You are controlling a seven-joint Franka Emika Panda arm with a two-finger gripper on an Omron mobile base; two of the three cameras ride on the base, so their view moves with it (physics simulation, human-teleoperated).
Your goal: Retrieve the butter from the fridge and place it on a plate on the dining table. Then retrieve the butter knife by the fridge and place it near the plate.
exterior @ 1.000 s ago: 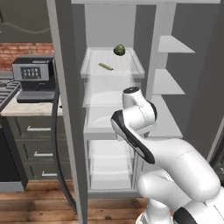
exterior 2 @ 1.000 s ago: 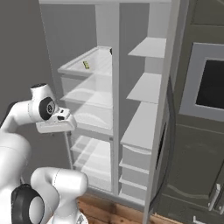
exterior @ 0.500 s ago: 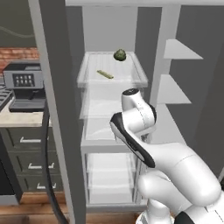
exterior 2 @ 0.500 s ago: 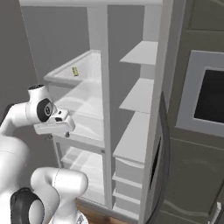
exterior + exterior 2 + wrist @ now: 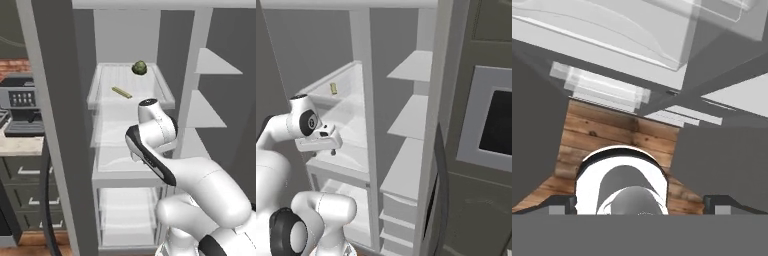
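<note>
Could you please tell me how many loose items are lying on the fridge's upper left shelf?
2: the butter near the shelf's front, and a round dark green item at the back. Lower shelves are partly hidden by the arm.

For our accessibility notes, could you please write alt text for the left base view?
An open fridge holds the butter and a green round item on its top white shelf; the white arm rises before the lower shelves.

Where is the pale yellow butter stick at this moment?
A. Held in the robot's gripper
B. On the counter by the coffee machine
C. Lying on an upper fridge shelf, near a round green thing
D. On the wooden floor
C. The butter lies flat on an upper shelf of the open fridge, in front of the round green thing.
</note>
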